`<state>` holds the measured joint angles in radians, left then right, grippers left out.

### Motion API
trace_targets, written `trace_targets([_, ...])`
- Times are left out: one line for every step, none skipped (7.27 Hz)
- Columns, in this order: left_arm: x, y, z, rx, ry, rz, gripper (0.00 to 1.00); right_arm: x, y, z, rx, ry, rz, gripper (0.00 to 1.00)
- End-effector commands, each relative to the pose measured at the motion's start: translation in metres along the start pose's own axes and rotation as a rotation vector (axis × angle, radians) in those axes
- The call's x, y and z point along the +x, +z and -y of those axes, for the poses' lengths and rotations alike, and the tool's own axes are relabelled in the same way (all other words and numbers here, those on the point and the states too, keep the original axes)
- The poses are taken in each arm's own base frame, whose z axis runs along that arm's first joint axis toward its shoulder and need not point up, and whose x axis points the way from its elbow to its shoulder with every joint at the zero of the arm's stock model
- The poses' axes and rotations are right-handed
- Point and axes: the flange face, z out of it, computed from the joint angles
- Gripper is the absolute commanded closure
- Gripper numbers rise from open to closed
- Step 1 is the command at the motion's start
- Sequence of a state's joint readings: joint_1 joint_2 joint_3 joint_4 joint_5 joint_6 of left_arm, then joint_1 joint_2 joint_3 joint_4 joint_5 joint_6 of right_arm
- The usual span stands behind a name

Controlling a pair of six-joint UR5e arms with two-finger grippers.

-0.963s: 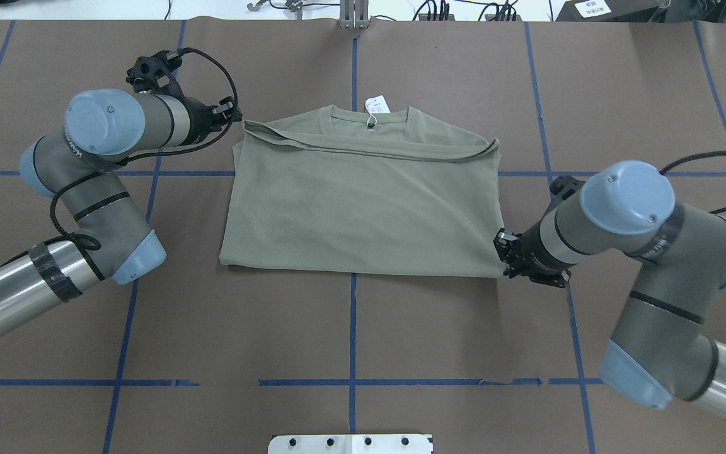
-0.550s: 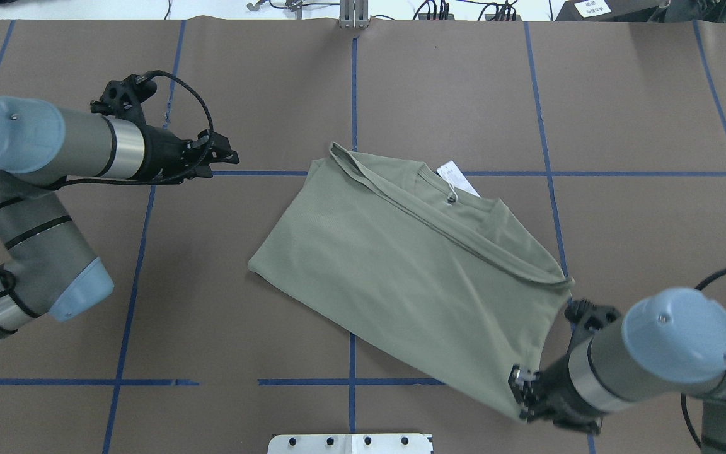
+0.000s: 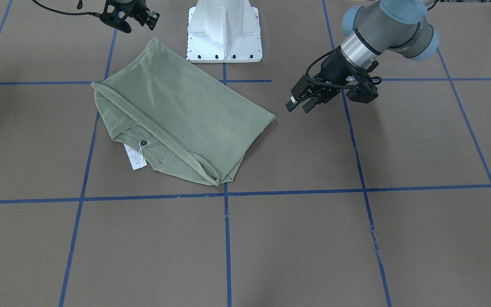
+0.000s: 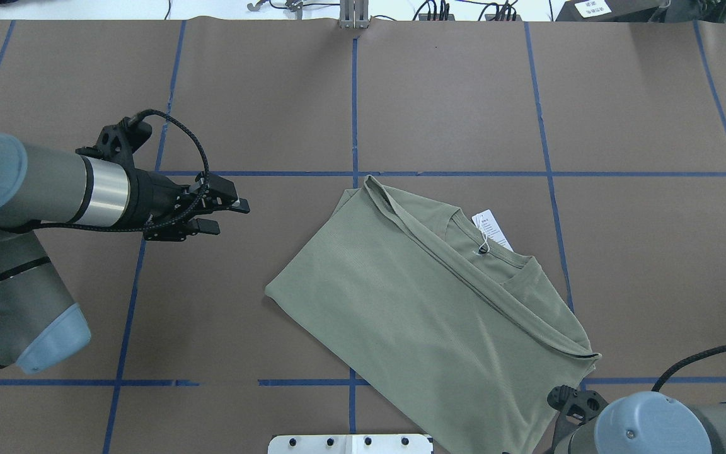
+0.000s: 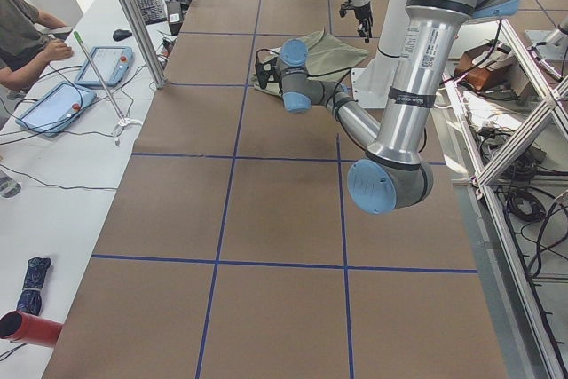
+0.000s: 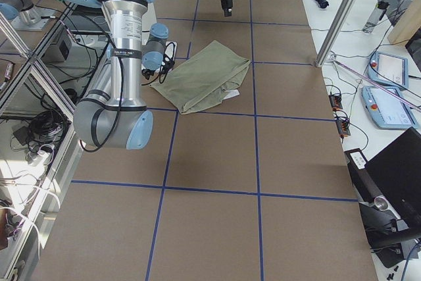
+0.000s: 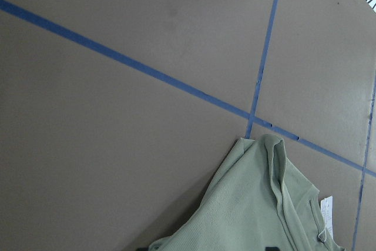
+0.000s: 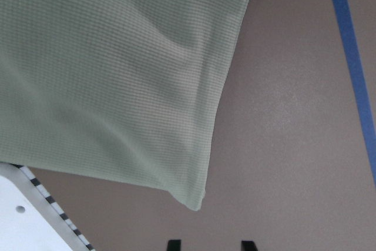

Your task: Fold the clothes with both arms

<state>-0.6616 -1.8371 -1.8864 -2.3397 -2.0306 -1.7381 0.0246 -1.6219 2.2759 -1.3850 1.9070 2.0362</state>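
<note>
Air is all the left gripper [image 4: 232, 217] holds: its fingers stand apart over bare worktop [image 4: 464, 94] toward the left edge, well apart from the shirt [image 4: 426, 315].

The shirt lies doubled over and skewed, right of the middle, and one corner reaches the near edge beside the white base plate [image 4: 350, 443]. Treat it as light, limp knit. It will likely sag from any single pinch, drag across the brown cover, and let its two layers slip over each other. You would do best to grip the corners of the folded edge, low and through both layers. One is the pointed corner [image 4: 268, 291] facing the left gripper, the other the one at the near edge.

At the neckline a white hang tag [image 4: 492, 228] hangs on a string, but its print is too small to read. No chest logo shows.

At the near edge, the right gripper [image 8: 210, 243] is spread with nothing between its tips, just short of the shirt's corner.
</note>
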Motion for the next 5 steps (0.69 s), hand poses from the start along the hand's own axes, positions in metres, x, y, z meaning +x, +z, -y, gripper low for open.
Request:
trace_targets([-0.004, 0.028, -0.034, -0.061, -0.077, 0.058, 0.27, -0.014, -0.027, 0.037, 0.085, 0.067, 0.065, 0.00])
trace_targets([-0.004, 0.044, -0.049, -0.080, -0.090, 0.111, 0.27, -0.020, -0.039, 0.066, 0.131, 0.116, 0.096, 0.00])
trace_targets([0.000, 0.065, -0.067, -0.061, -0.097, 0.131, 0.27, -0.029, -0.073, 0.108, 0.193, 0.176, 0.172, 0.00])
trace_targets([-0.001, 0.092, -0.088, -0.051, -0.094, 0.174, 0.27, -0.049, -0.101, 0.132, 0.227, 0.216, 0.246, 0.00])
trace_targets([0.003, 0.109, -0.087, -0.026, -0.095, 0.187, 0.29, -0.065, -0.117, 0.152, 0.255, 0.241, 0.285, 0.00])
